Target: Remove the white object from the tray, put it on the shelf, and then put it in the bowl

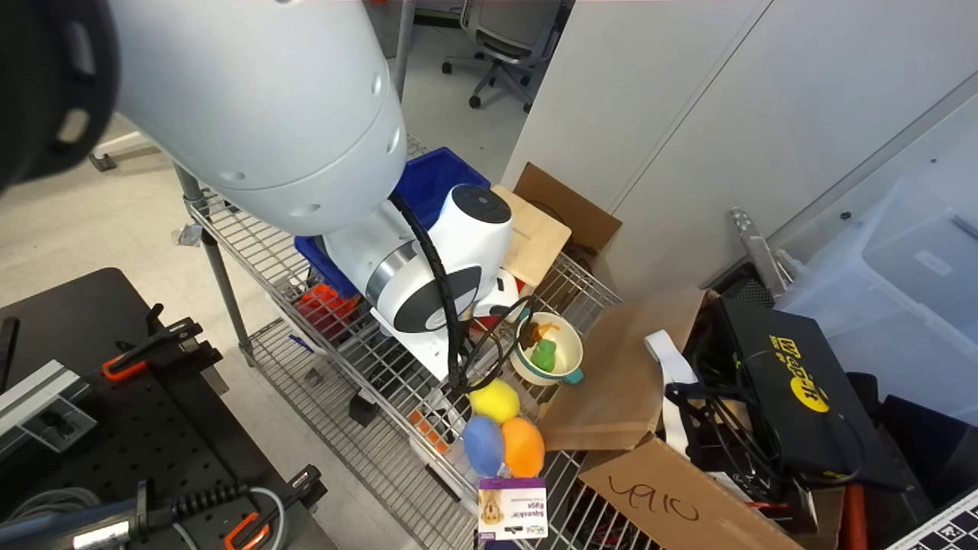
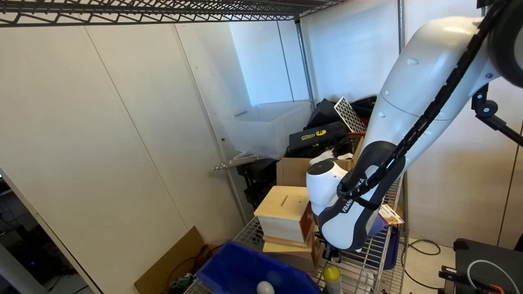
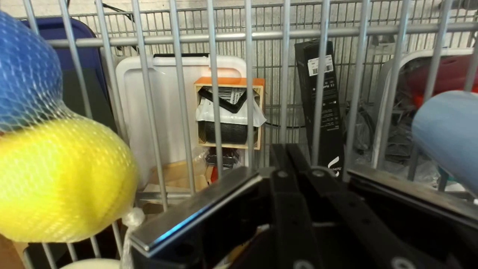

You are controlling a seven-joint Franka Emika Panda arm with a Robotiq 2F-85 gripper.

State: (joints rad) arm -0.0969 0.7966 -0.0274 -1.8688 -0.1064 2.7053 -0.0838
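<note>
Both exterior views show the grey wire-grid shelf (image 1: pixel 252 237), with the white Franka arm (image 2: pixel 408 102) reaching down over it. A dark-blue plastic tray (image 2: pixel 241 265) sits on the shelf, near two stacked pale wooden boxes (image 2: pixel 282 226), the upper one with a slotted lid. The end effector (image 3: pixel 285 146) points at the shelf's wires, outside the tray, its two fingers pressed together; whether they touch the wires cannot be told. A pale bowl (image 1: pixel 567 344) with teal handles stands near the arm's lower end. In an exterior view, a canister (image 2: pixel 331 273) with a yellow top appears just below the end effector. A netted yellow egg (image 3: pixel 67 179) fills the wrist view's left, alongside a blue egg (image 3: pixel 26 74); an orange egg (image 1: pixel 525 447) touches the blue one. The white rounded object (image 2: pixel 265 287) lies in the tray, partly cut off by the frame edge, well apart from the end effector. A small green piece (image 1: pixel 543 356) is in the bowl.
</note>
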